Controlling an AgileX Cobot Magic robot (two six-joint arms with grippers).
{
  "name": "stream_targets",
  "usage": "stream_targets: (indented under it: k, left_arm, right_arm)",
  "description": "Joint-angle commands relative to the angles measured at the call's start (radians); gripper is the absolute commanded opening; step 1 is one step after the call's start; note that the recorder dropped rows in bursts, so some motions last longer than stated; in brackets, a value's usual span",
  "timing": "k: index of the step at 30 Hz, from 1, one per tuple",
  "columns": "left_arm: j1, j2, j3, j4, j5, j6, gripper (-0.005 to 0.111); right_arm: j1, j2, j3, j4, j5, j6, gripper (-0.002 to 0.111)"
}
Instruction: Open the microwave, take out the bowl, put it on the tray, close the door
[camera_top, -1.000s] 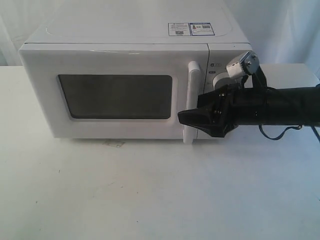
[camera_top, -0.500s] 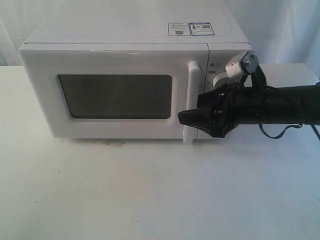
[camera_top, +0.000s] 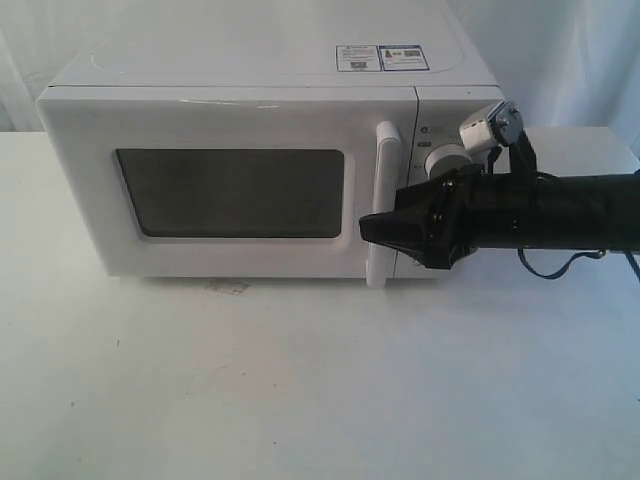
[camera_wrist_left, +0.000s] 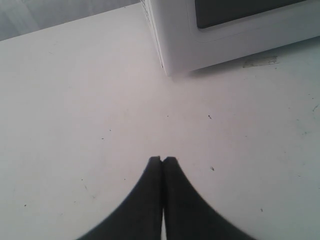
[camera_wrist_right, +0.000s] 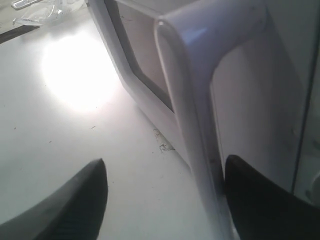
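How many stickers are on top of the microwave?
2, side by side on the microwave top near its front edge: a white sticker and a blue-marked sticker. Others may hide farther back, out of frame.

This looks like a robot test area in a lab rather than a home kitchen. A white microwave (camera_top: 230, 180) sits on a plain white table (camera_top: 300, 400), with pale curtains (camera_top: 570, 60) hung behind as a backdrop. A black robot arm (camera_top: 560, 210) carrying a small camera (camera_top: 487, 127) reaches in from the side.
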Motion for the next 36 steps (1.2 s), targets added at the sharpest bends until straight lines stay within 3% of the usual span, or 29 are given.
stream_targets:
  k: [1, 14, 24, 36]
  left_arm:
    - [0.0, -0.003, 0.003, -0.006, -0.001, -0.005, 0.0]
    - [0.0, -0.003, 0.003, -0.006, -0.001, -0.005, 0.0]
    - [0.0, -0.003, 0.003, -0.006, -0.001, -0.005, 0.0]
    - [0.0, -0.003, 0.003, -0.006, -0.001, -0.005, 0.0]
  right_arm:
    - [0.007, -0.002, -0.035, 0.046, 0.192, -0.02, 0.058]
    - [0.009, 0.003, -0.086, 0.046, 0.202, -0.02, 0.056]
    - [0.044, 0.003, -0.086, 0.001, 0.112, -0.02, 0.0]
    - [0.048, -0.078, -0.086, -0.108, 0.075, 0.053, 0.0]
